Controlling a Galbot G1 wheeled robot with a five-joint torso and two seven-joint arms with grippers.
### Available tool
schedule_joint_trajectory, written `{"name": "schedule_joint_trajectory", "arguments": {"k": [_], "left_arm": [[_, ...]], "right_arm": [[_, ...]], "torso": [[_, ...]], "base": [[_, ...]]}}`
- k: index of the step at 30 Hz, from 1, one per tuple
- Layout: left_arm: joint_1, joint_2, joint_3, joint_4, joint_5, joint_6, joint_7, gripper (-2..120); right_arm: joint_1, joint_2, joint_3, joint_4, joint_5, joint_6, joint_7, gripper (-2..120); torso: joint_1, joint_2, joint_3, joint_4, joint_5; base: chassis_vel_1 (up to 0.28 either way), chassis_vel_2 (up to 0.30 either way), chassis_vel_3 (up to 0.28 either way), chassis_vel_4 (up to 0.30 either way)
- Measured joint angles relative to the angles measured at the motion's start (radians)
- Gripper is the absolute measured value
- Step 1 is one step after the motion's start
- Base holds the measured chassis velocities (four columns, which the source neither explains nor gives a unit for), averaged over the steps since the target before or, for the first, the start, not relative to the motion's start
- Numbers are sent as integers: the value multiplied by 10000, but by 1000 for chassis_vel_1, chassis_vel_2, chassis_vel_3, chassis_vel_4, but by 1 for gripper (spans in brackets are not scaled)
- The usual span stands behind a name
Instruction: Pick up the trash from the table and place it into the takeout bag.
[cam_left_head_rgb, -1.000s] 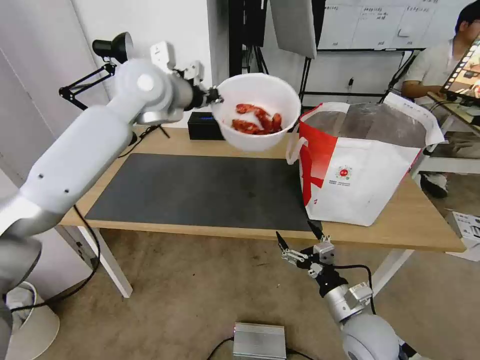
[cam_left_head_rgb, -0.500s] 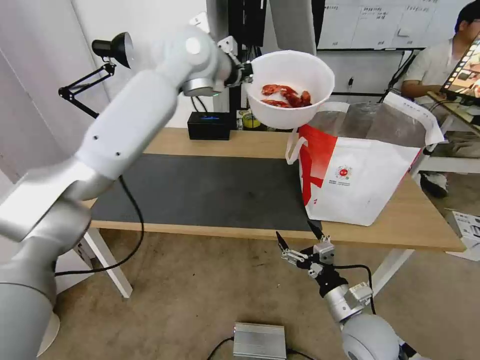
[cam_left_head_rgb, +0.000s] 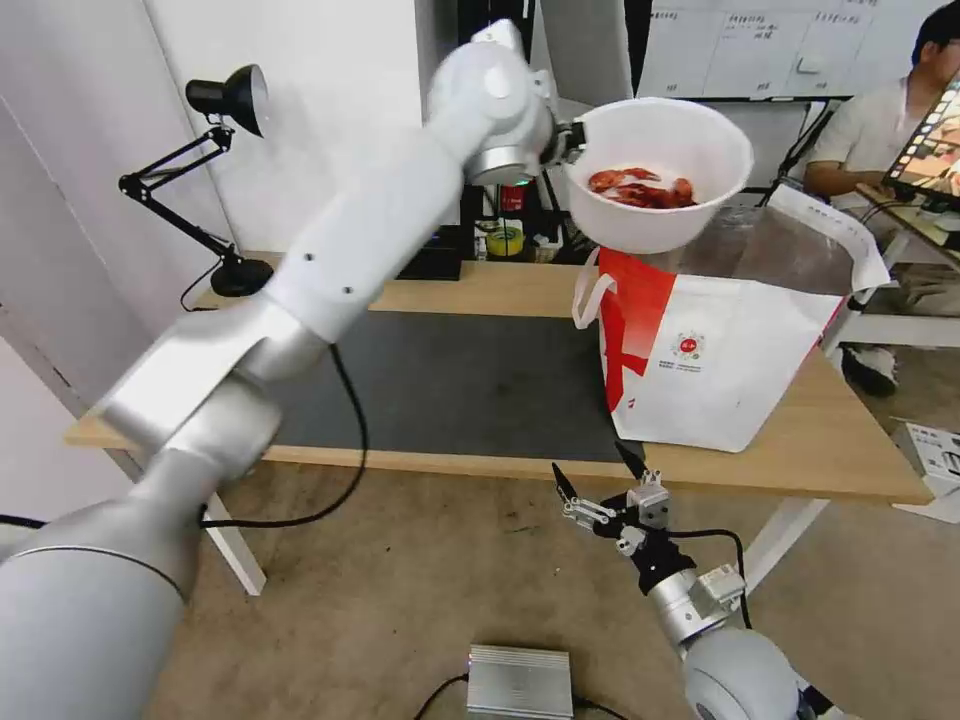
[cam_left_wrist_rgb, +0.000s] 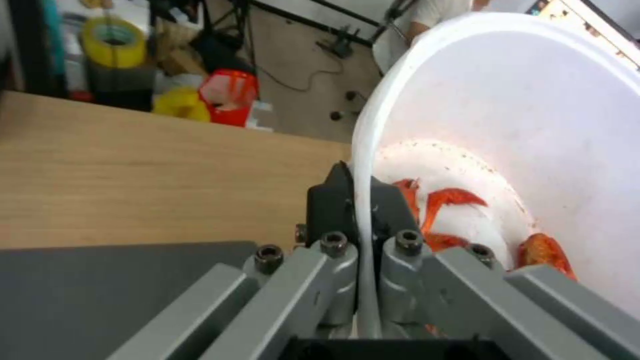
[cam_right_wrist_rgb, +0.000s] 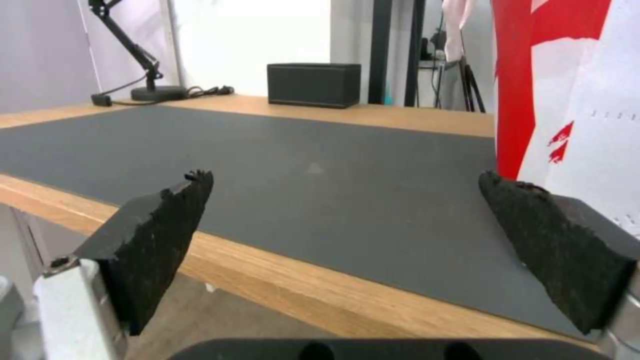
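Spillage is the main risk: the left hand (cam_left_wrist_rgb: 360, 200) pinches only the thin rim of the smooth white round plastic bowl (cam_left_head_rgb: 655, 170) of glossy red shells (cam_left_head_rgb: 640, 188), held above the left edge of the large white-and-red takeout bag (cam_left_head_rgb: 720, 350) with its silver foil lining. A tilt or slip could scatter shells onto the light wood table (cam_left_head_rgb: 480, 290). The right hand (cam_left_head_rgb: 600, 480) hangs spread at the table's front edge.

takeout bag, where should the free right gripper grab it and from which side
Probably the white strap handle looping off the takeout bag at its mat-facing end. It stands clear of the wall, so the right gripper, open at the table edge, could come from the mat side. The left gripper holds the bowl by its rim above the bag.
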Motion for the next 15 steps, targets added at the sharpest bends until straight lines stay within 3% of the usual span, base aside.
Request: {"name": "schedule_joint_trajectory", "arguments": {"k": [3,7,15], "left_arm": [[-145,-621,-82,572,413,-78,80,0],[-164,-670,-10,664,572,-187,195,0],[334,-645,552,779,1274,-1220,489,0]], "right_arm": [[0,0,0,0,0,0,0,100],[0,0,0,0,0,0,1,100],[0,0,0,0,0,0,0,100]], "torso": [[0,0,0,-2,1],[0,0,-1,-1,1],[0,0,0,2,-2]], "base": [[0,0,0,0],[0,0,0,0],[0,0,0,0]]}}
